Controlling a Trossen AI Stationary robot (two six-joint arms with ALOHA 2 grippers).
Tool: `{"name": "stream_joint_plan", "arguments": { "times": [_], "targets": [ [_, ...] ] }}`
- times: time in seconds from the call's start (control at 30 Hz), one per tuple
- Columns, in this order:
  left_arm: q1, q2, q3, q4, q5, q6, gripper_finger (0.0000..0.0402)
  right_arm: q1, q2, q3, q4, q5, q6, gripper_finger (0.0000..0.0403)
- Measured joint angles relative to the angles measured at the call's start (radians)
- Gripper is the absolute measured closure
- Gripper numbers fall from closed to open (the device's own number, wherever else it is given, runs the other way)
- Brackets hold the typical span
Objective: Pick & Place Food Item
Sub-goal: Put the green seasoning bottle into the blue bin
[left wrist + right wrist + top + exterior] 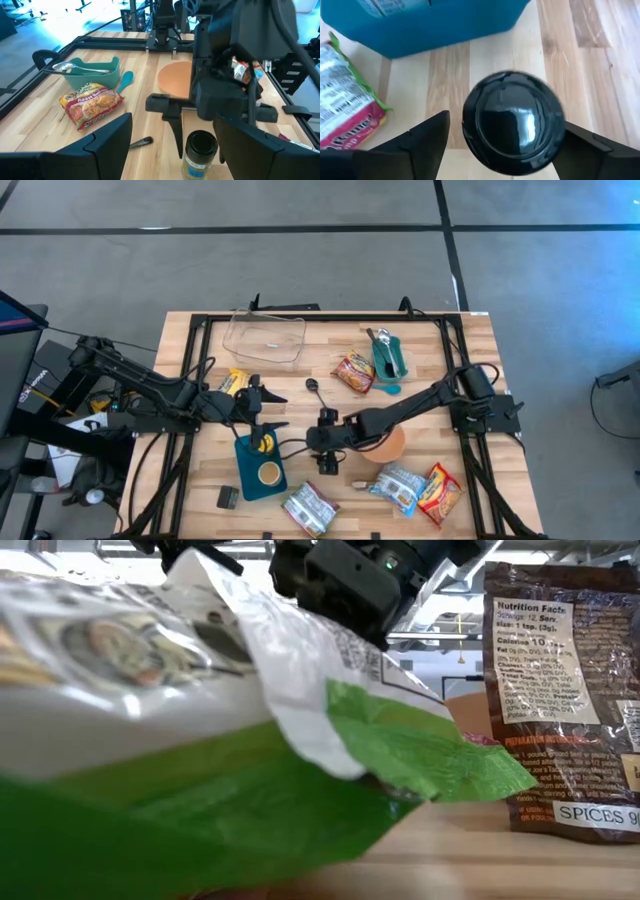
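A small jar [200,152] with a black lid [513,129] and a yellow label stands upright on the wooden table, just right of the blue tray [245,480]. My right gripper [507,125] hangs over the jar, slanting down, open, with one finger on either side of the lid. In the left wrist view a gap shows between one finger [175,131] and the jar. My left gripper [266,408] waits open above the tray's far end. The tray holds a yellow item [265,443] and a round cup [268,473].
An orange plate [388,445] lies under my right arm. At the back are a clear container [265,338], a teal bowl with a spoon [388,355] and a noodle packet [354,372]. Packets [310,508] [400,488] [441,493] lie along the near edge; one [200,740] fills the low view.
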Motion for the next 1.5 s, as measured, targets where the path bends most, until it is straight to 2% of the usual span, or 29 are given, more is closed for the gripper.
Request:
{"name": "stream_joint_plan", "arguments": {
  "times": [0.5, 0.93, 1.07, 1.5],
  "targets": [
    [0.0, 0.0, 0.0, -0.001, -0.004, -0.001, 0.0128, -0.007, 0.008, -0.007, -0.026, -0.004, 0.044, 0.0111],
    [0.0, 0.0, 0.0, -0.003, -0.003, -0.001, 0.0128, -0.002, 0.009, -0.081, 0.109, -0.003, 0.074, 0.0111],
    [0.0, 0.0, 0.0, -0.004, -0.002, -0.001, 0.0128, -0.001, 0.009, -0.082, 0.097, -0.002, 0.074, 0.0111],
    [0.0, 0.0, 0.0, -0.004, 0.0, -0.001, 0.0128, 0.016, 0.009, -0.109, 0.163, 0.075, 0.107, 0.0111]
  ]
}}
